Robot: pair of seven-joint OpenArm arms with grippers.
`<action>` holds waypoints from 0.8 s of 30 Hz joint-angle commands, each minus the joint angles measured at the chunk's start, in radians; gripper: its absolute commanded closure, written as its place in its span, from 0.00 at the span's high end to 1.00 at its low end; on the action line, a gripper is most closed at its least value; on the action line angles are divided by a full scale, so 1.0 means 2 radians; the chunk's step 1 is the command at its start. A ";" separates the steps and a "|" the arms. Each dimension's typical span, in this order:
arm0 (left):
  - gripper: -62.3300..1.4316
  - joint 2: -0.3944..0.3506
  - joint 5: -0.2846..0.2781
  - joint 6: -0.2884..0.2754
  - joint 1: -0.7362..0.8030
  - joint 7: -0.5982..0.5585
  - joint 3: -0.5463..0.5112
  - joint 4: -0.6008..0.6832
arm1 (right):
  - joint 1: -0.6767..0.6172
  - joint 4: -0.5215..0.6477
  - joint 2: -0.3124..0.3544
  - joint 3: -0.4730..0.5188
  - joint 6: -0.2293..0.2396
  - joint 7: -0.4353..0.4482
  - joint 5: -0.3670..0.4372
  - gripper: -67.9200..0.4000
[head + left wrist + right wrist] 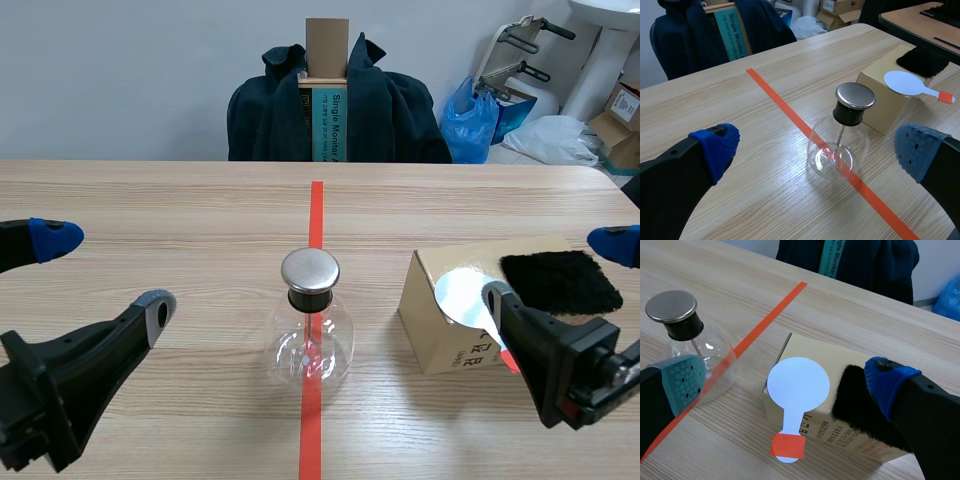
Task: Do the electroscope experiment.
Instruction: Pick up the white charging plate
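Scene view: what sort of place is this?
Likely an office or lab corner, not a home: a wooden table, a dark jacket draped behind it, and cardboard boxes and a blue plastic bag by the wall.

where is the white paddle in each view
Scene: paddle lies on the box, right of the flask.
Left wrist: paddle is on the box, beyond the flask.
Right wrist: paddle is on the box, its handle overhanging the edge.
Shared landmark: the black cloth beside it on the box.
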 commanded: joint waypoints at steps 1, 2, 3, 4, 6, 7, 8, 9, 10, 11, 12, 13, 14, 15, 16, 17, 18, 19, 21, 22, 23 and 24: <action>1.00 0.001 -0.003 0.002 -0.002 -0.007 -0.001 0.006 | 0.007 0.004 0.005 0.018 0.000 -0.039 -0.021 1.00; 1.00 0.001 -0.003 0.002 -0.002 -0.007 -0.001 0.006 | 0.007 0.004 0.005 0.018 0.000 -0.037 -0.021 1.00; 1.00 0.001 -0.003 0.002 -0.002 -0.007 -0.001 0.006 | 0.007 0.004 0.005 0.018 0.000 -0.034 -0.021 1.00; 1.00 0.001 -0.003 0.003 -0.002 -0.007 -0.001 0.006 | 0.007 0.004 0.005 0.018 0.000 -0.031 -0.021 1.00; 1.00 0.001 -0.003 0.003 -0.002 -0.007 -0.001 0.006 | 0.007 0.004 0.005 0.018 0.000 -0.024 -0.021 1.00; 1.00 0.001 -0.003 0.003 -0.002 -0.007 -0.001 0.006 | 0.007 0.004 0.005 0.018 0.000 -0.024 -0.022 1.00; 1.00 0.001 -0.003 0.003 -0.002 -0.007 -0.001 0.006 | 0.007 0.004 0.005 0.018 0.000 -0.024 -0.023 1.00; 1.00 0.001 -0.003 0.003 -0.002 -0.007 -0.001 0.006 | 0.007 0.004 0.005 0.018 0.000 -0.024 -0.025 1.00; 1.00 0.001 -0.001 0.003 -0.002 -0.007 -0.001 0.006 | 0.007 0.004 0.005 0.018 0.000 -0.024 -0.026 1.00; 1.00 0.001 0.004 0.003 -0.002 -0.007 -0.001 0.006 | 0.007 0.004 0.005 0.018 0.000 -0.024 -0.026 1.00; 1.00 0.001 0.011 0.003 -0.002 -0.007 -0.001 0.006 | 0.007 0.004 0.005 0.018 0.000 -0.024 -0.027 1.00; 1.00 0.001 0.015 0.003 -0.002 -0.008 -0.001 0.006 | 0.007 0.004 0.005 0.018 0.000 -0.024 -0.027 1.00; 1.00 0.001 0.019 0.003 -0.002 -0.008 -0.001 0.006 | 0.007 0.004 0.005 0.018 0.000 -0.024 -0.030 1.00; 1.00 0.001 0.020 0.003 -0.002 -0.008 -0.001 0.006 | 0.007 0.004 0.005 0.018 0.000 -0.024 -0.034 1.00; 1.00 0.001 0.020 0.003 -0.002 -0.008 -0.001 0.006 | 0.007 0.004 0.005 0.018 0.000 -0.024 -0.037 1.00; 1.00 0.001 0.020 0.002 -0.002 -0.008 -0.001 0.006 | 0.007 0.004 0.005 0.018 0.000 -0.024 -0.037 1.00; 1.00 0.001 0.020 0.002 -0.002 -0.008 -0.001 0.006 | 0.007 0.004 0.005 0.018 0.000 -0.024 -0.037 1.00; 1.00 0.001 0.020 0.002 -0.002 -0.009 -0.001 0.006 | 0.007 0.004 0.005 0.018 0.000 -0.025 -0.037 1.00; 1.00 0.001 0.023 0.002 -0.002 -0.009 -0.002 0.006 | 0.007 0.004 0.005 0.018 0.000 -0.024 -0.037 1.00; 1.00 0.001 0.023 0.002 -0.002 -0.009 -0.002 0.006 | 0.007 0.004 0.005 0.018 0.000 -0.024 -0.037 1.00; 1.00 0.001 0.023 0.002 -0.002 -0.009 -0.002 0.006 | 0.007 0.004 0.005 0.018 0.000 -0.024 -0.037 1.00; 1.00 0.001 0.023 0.002 -0.002 -0.010 -0.002 0.006 | 0.007 0.004 0.005 0.018 0.000 -0.024 -0.039 1.00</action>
